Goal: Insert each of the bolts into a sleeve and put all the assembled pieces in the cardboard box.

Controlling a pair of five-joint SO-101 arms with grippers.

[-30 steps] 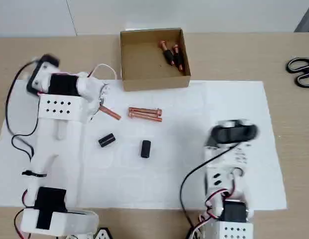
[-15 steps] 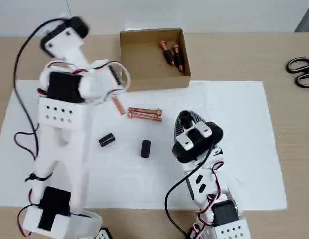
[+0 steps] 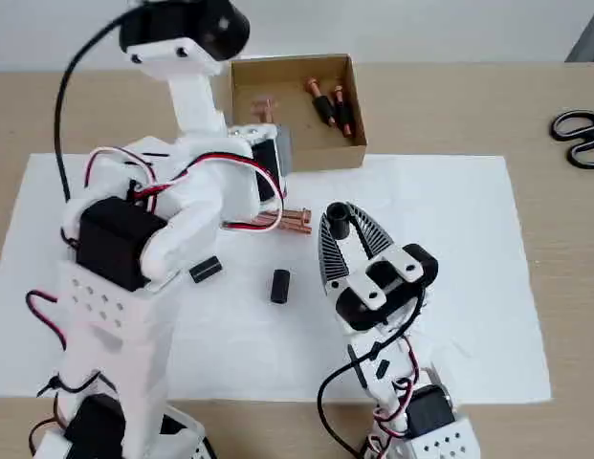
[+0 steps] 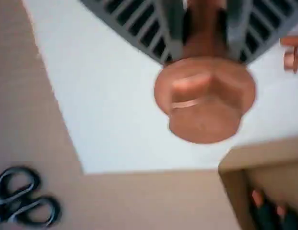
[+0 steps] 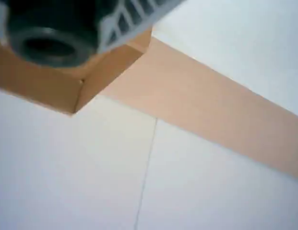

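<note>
High view first: my left arm is reared up tall with the elbow folded. The left gripper is up by the cardboard box, fingers clamped on a copper bolt. My right arm leans forward over the white paper, and the right gripper pinches a black sleeve at its tips, near the loose bolts. Two spare sleeves lie on the paper, and two assembled pieces rest in the box.
</note>
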